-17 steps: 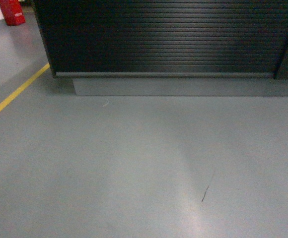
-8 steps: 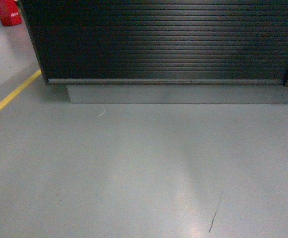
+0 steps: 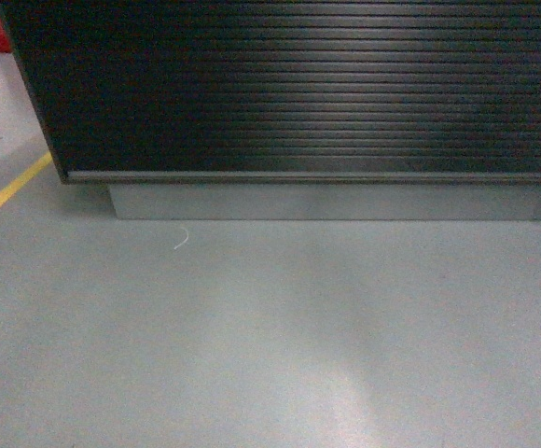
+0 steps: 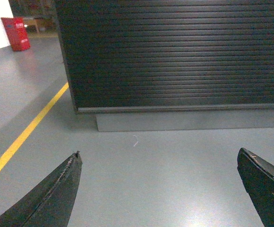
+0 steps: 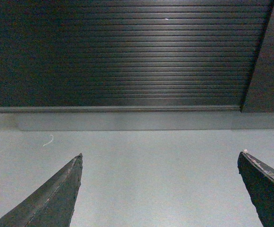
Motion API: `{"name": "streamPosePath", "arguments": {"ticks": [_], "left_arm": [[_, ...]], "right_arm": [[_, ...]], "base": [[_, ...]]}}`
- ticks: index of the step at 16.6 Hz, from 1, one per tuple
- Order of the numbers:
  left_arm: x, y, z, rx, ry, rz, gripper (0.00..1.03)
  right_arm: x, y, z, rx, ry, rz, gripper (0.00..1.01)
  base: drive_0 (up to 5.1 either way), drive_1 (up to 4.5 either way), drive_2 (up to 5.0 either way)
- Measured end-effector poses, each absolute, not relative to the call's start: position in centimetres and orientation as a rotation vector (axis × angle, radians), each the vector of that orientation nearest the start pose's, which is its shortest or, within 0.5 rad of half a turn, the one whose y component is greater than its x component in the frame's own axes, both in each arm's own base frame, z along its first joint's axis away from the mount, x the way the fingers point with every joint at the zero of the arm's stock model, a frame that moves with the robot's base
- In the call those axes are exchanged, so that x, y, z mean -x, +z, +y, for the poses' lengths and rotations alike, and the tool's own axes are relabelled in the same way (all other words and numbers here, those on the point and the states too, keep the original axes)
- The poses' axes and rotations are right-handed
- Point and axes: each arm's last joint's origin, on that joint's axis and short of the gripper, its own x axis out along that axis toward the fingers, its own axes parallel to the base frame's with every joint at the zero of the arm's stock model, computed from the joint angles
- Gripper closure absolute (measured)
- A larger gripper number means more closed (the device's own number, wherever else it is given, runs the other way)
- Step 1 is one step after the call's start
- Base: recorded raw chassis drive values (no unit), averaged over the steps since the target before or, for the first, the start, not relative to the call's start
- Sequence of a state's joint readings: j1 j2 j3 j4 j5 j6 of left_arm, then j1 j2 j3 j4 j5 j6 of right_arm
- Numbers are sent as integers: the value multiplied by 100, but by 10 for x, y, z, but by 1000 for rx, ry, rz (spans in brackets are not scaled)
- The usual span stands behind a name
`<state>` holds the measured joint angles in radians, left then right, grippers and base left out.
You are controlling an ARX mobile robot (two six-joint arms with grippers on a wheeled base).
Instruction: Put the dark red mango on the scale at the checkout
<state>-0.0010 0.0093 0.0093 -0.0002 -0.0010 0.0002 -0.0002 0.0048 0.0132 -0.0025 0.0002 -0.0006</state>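
We face the checkout's (image 3: 308, 89) ribbed front, approaching; both hands, left hand (image 4: 158, 189) and right hand (image 5: 158, 189), spread apart and empty. Mango and scale aren't visible; next we must find them.

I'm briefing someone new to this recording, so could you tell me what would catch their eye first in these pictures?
The checkout's ribbed black front fills the upper half of every view, standing on a grey plinth above bare grey floor. A yellow floor line runs along the left, with a red box far behind it. Both the left gripper and the right gripper are open and empty; no mango or scale shows.
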Motion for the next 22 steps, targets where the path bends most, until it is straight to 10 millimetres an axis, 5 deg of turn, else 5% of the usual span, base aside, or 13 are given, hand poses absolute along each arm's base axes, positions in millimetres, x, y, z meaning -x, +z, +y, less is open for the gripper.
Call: {"name": "streamPosePath", "arguments": {"ticks": [22], "left_arm": [[-98, 166, 0, 0, 0, 4, 5]], "right_arm": [[-97, 167, 0, 1, 0, -4, 3]], "base": [[-4, 421, -430]]}}
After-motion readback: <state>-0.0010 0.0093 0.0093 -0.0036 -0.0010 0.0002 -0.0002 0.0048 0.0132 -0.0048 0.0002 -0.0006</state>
